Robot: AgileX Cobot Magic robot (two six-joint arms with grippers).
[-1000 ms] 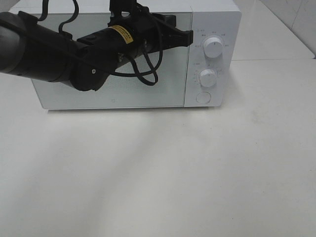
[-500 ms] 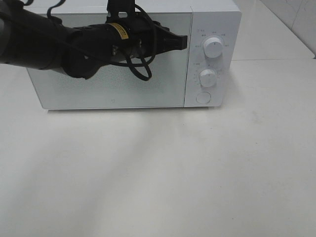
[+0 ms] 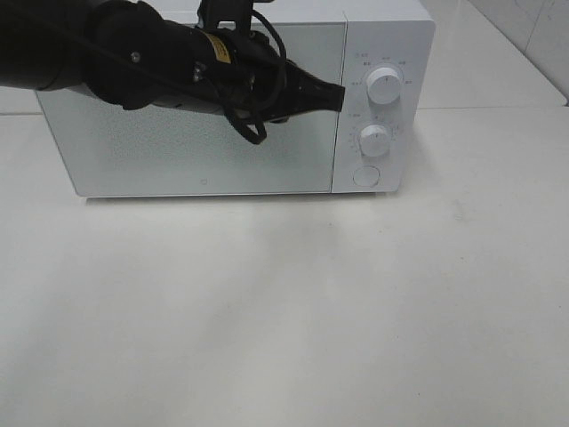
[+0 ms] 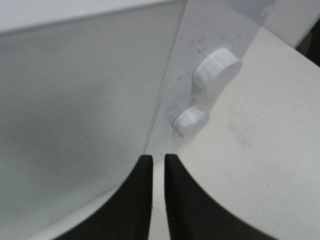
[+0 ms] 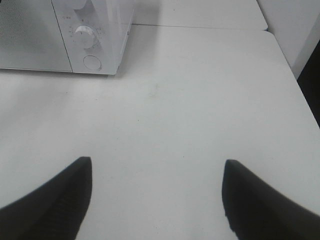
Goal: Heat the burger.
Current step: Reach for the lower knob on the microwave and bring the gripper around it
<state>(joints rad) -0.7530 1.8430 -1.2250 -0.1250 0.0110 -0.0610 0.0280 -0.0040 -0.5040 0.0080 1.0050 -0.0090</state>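
Observation:
The burger is out of view. The white microwave (image 3: 204,160) stands at the back of the table with its door closed. My left gripper (image 3: 338,96) reaches across the front of the door, its tips at the door's right edge beside the upper knob (image 3: 384,84). In the left wrist view the left gripper (image 4: 158,156) has its black fingers (image 4: 142,190) almost together, a thin slit between them and nothing in it, pointing at the seam between door (image 4: 75,100) and control panel. My right gripper (image 5: 157,161) hangs open over the bare table with nothing in it.
The control panel carries an upper knob (image 4: 217,67), a lower knob (image 3: 375,140) and a round button (image 3: 365,176). White tabletop (image 3: 284,311) stretches in front of the microwave. In the right wrist view the microwave (image 5: 35,40) stands far off, and the table's edge (image 5: 295,75) runs along one side.
The left arm has swung upward across the door, while its fingertips have dropped a little along the door's right edge. The right gripper has not moved.

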